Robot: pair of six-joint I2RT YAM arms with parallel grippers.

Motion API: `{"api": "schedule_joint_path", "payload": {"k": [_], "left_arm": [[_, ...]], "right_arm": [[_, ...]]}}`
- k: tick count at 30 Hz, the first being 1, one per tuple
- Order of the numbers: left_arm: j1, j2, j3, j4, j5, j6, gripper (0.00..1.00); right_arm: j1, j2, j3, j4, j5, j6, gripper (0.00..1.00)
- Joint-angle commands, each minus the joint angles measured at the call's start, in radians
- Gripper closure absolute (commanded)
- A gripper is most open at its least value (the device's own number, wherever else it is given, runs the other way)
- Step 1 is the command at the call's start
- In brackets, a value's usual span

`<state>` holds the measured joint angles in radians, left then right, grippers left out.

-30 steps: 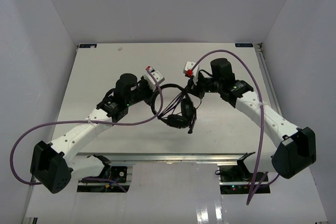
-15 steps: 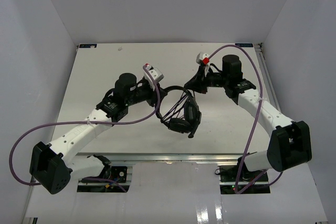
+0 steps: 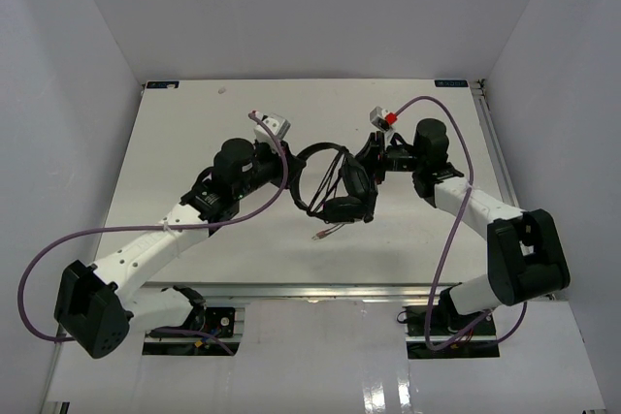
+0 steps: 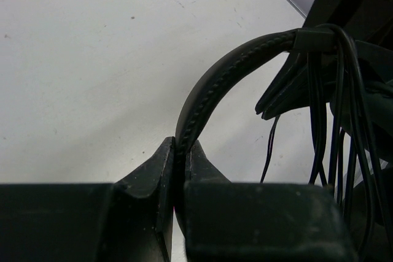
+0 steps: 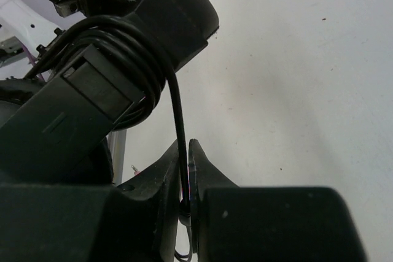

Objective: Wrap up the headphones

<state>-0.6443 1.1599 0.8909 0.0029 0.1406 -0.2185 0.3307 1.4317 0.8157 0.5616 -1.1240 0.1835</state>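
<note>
Left jaws are clenched edge-on across the headband (image 4: 215, 81) of the headphones (image 3: 335, 186), and right jaws are pinched shut on the thin black cable (image 5: 178, 115). The headphones are held raised between the left arm (image 3: 165, 235) and the right arm (image 3: 475, 206), over the middle of the desk (image 3: 184, 123).

The headband is seen arching away from the left jaws toward the right arm, so its long axis is laid roughly along the line joining the two sets of jaws, parallel to the desk's near edge. Several coils (image 5: 138, 59) of cable are already wound round the blocky stem (image 5: 80, 102) at the band's end. From that bundle a single strand is led straight down into the right jaws, which are placed just beneath the coils.

The free tail with its pale plug (image 3: 317, 237) is left trailing toward the near edge; whether it rests on the desk cannot be told.

The coming turn is judged to hinge on this crossing. The strand would have to be carried around the band's axis by the right arm, the nearer one, while the band is kept anchored by the left jaws.
</note>
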Motion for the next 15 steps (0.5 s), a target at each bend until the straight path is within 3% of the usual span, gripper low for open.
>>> {"api": "schedule_joint_path", "payload": {"k": [1, 9, 15], "left_arm": [[0.002, 0.012, -0.069, 0.187, -0.209, -0.223, 1.00], [0.012, 0.143, -0.186, 0.342, -0.344, -0.443, 1.00], [0.029, 0.230, -0.239, 0.400, -0.480, -0.634, 1.00]], "right_arm": [[-0.007, 0.140, -0.050, 0.241, -0.038, 0.209, 0.87], [-0.004, 0.424, -0.065, 0.664, -0.037, 0.516, 0.83], [-0.001, 0.605, -0.032, 0.814, -0.018, 0.675, 0.79]]}}
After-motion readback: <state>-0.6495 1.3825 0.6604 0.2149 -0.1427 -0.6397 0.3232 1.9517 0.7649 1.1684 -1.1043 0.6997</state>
